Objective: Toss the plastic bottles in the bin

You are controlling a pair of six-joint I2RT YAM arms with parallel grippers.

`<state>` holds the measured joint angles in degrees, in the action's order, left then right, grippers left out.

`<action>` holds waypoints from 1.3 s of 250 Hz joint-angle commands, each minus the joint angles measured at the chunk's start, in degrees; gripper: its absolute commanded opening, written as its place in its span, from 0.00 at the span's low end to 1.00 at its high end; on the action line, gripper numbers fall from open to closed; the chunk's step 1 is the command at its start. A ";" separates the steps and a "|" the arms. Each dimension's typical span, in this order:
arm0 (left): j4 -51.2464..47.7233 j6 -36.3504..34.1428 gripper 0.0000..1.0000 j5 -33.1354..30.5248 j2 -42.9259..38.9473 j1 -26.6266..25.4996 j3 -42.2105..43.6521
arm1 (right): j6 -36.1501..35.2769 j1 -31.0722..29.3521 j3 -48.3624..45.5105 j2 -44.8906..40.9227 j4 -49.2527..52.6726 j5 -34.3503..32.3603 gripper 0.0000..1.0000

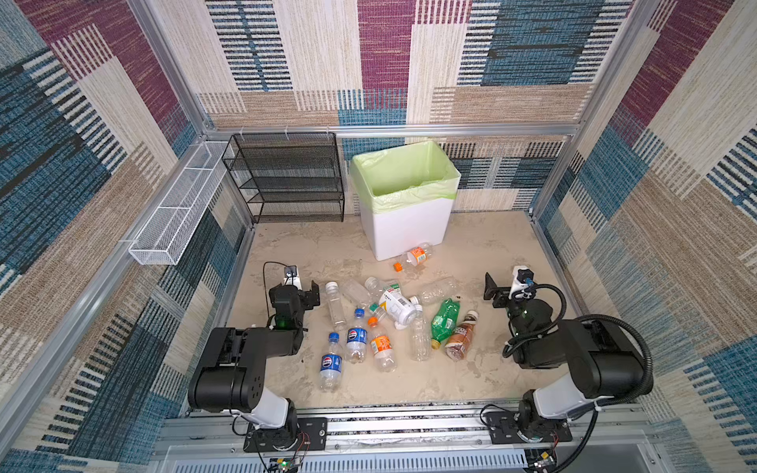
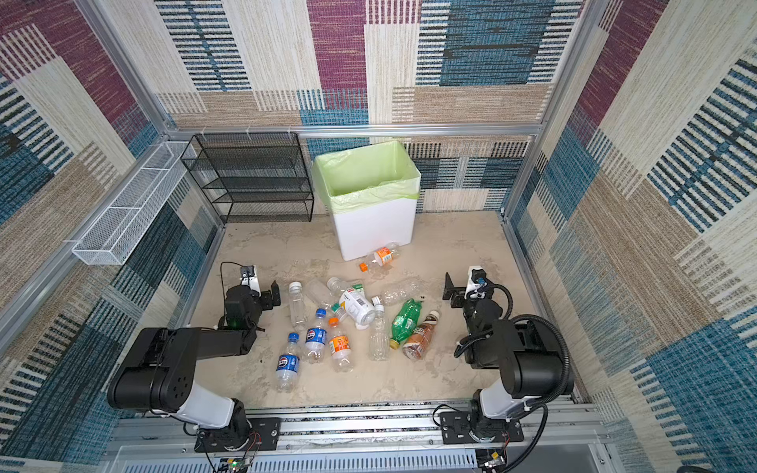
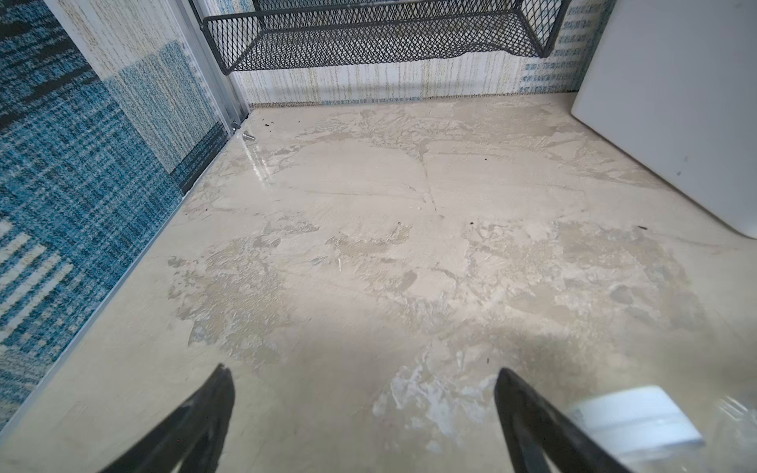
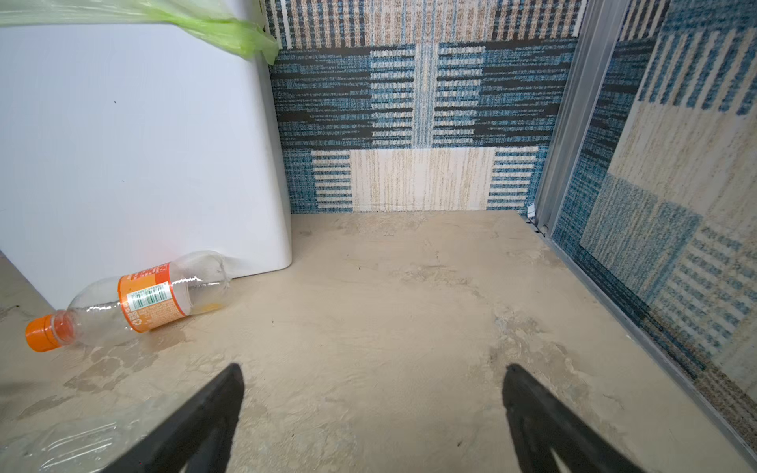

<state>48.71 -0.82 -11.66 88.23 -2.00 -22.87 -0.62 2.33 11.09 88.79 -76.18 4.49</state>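
Note:
The plastic bottles lie scattered on the beige floor in both top views: two blue-labelled ones (image 1: 331, 362), an orange-labelled one (image 1: 381, 346), a green one (image 1: 444, 321), a brown one (image 1: 461, 338), a white-labelled one (image 1: 397, 307) and several clear ones. Another orange-capped bottle (image 4: 151, 301) lies against the foot of the bin (image 1: 405, 229), which is white with a pale green bag. My left gripper (image 1: 312, 293) (image 3: 363, 370) is open, empty, just left of a white-capped clear bottle (image 3: 639, 422). My right gripper (image 1: 491, 288) (image 4: 373, 366) is open, empty, right of the pile.
A black wire-mesh rack (image 1: 286, 180) stands at the back left beside the bin. A long white wire basket (image 1: 176, 209) hangs on the left wall. Patterned walls with aluminium rails close in the floor on three sides.

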 commanded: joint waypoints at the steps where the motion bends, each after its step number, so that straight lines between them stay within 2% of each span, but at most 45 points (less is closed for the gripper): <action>1: 1.31 -0.05 0.99 0.59 0.02 0.07 -0.15 | 0.27 -0.06 0.09 -0.11 -1.30 0.11 0.99; 131: 0.84 -0.05 0.99 0.89 0.10 0.15 -0.33 | 0.45 0.00 0.09 -0.12 -1.22 0.25 0.99; 209: -0.45 0.47 0.97 3.68 0.15 1.30 -1.03 | 0.62 0.22 0.36 -0.06 -0.70 0.74 1.00; 234: 0.04 0.43 0.89 3.64 -0.07 1.39 -0.79 | 0.60 0.22 0.48 -0.38 -0.72 0.67 0.83; 243: -0.41 0.70 0.88 2.56 -1.00 1.41 -0.82 | 0.76 0.22 2.25 -2.07 3.77 -0.31 0.80; 250: -2.45 1.03 0.87 1.68 -2.76 1.38 -1.16 | 1.17 0.22 5.17 -4.37 10.97 -1.36 0.79; 262: -8.73 1.74 0.86 0.20 -6.62 1.38 -2.73 | 1.37 0.22 10.80 -7.15 23.11 -2.82 0.79; 279: -17.91 3.23 0.83 -4.73 -10.65 1.15 -6.27 | 1.41 0.16 17.65 -8.81 34.34 -4.69 0.77; 296: -26.02 8.46 0.83 -9.51 -13.76 1.03 -10.83 | 6.16 0.13 24.16 -9.85 45.85 -9.02 0.77; 312: -33.38 13.31 0.81 -7.78 -16.27 0.94 -15.71 | 11.68 0.13 28.50 -10.67 54.84 -11.21 0.77; 325: -40.09 16.90 0.81 -5.30 -17.49 0.78 -20.59 | 16.02 0.01 30.97 -11.22 61.06 -10.21 0.77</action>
<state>27.16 5.17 -16.45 73.65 -0.91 -35.59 4.60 2.55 36.88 78.83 -39.42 -1.98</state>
